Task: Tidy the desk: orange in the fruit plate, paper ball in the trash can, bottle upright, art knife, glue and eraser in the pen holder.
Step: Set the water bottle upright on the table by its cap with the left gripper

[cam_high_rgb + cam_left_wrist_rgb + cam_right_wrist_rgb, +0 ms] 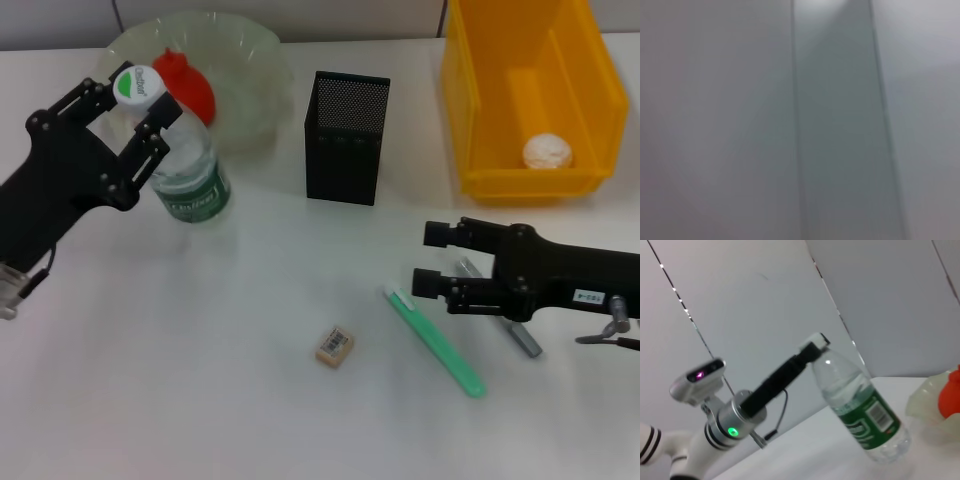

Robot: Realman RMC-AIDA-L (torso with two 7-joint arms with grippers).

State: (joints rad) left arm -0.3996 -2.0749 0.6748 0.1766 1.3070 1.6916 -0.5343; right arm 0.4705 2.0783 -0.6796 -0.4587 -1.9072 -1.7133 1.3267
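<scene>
The bottle (188,172) (860,407) is tilted in my left gripper, in front of the fruit plate (250,60) (922,400). My left gripper (130,108) is shut on the bottle's cap. The orange (190,85) (950,395) lies in the fruit plate. In the trash can (480,120) rests the paper ball (548,152). The pen holder (347,138) stands at centre back. The eraser (334,344) and the green art knife (436,340) lie on the desk. My right gripper (430,258) hangs open over a grey glue stick (520,338), beside the knife.
The left wrist view shows only blurred grey wall. The right wrist view shows the left arm (735,420) reaching to the bottle, with a wall behind. Bare desk spreads at the front left and front centre.
</scene>
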